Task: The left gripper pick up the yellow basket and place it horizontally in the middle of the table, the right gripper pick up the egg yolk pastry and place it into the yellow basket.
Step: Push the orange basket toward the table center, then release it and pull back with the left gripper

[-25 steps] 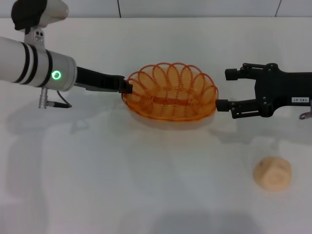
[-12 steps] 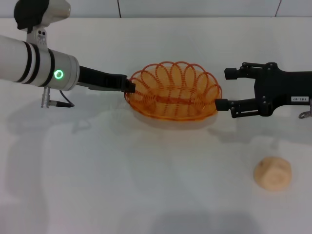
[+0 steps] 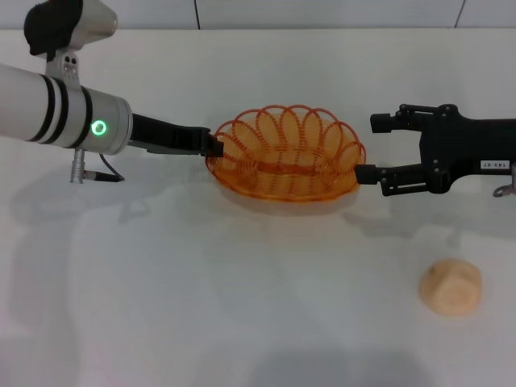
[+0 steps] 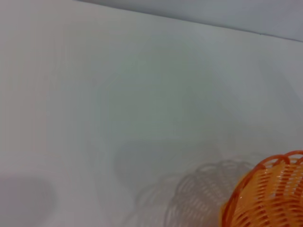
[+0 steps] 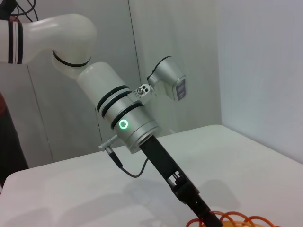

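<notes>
The orange basket (image 3: 282, 153) is in the middle of the table (image 3: 242, 306), long side across the view. My left gripper (image 3: 213, 147) is shut on its left rim. In the left wrist view the basket (image 4: 272, 198) casts a shadow to one side on the table. My right gripper (image 3: 373, 148) is open and empty, its fingers just off the basket's right rim. The egg yolk pastry (image 3: 451, 288) lies on the table at the front right, well in front of the right gripper. The right wrist view shows the left gripper (image 5: 204, 216) and a bit of the basket's rim (image 5: 236, 221).
The table's back edge meets a pale wall (image 3: 322, 12). A cable (image 3: 101, 173) hangs from the left arm's wrist just above the table.
My left gripper has moved a little to the right with the basket. The right arm and the pastry have not moved.
</notes>
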Tool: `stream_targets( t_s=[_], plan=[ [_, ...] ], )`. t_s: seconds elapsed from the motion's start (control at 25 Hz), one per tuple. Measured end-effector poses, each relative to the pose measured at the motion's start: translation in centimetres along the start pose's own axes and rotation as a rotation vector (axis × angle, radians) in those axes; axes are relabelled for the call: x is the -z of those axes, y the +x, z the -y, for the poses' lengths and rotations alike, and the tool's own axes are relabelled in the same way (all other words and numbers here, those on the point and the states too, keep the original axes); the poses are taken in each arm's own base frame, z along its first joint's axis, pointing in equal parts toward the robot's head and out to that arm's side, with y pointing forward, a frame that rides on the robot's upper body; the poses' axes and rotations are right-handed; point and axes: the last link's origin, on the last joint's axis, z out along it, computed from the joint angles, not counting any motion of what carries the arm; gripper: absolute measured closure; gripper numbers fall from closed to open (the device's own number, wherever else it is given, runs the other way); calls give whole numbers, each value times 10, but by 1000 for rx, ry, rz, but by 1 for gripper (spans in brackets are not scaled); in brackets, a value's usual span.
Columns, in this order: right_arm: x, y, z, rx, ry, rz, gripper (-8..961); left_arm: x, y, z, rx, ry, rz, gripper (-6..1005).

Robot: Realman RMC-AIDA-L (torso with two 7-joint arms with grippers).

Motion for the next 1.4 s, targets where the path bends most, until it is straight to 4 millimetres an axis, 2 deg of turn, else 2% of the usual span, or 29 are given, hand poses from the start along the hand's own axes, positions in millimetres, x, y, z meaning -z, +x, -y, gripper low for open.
stream_targets(
  t_s=[0.76, 1.08, 1.4],
  plan=[
    [-2, -1, 0, 5, -4, -5, 84, 0, 0, -3, 12, -33, -18, 808],
    [-2, 0, 1, 4, 2, -5, 84, 10, 1, 7, 24, -20, -56, 495],
    [-1, 0, 1, -5, 8, 2, 84, 39, 2, 33, -38, 66, -106, 166]
  ],
)
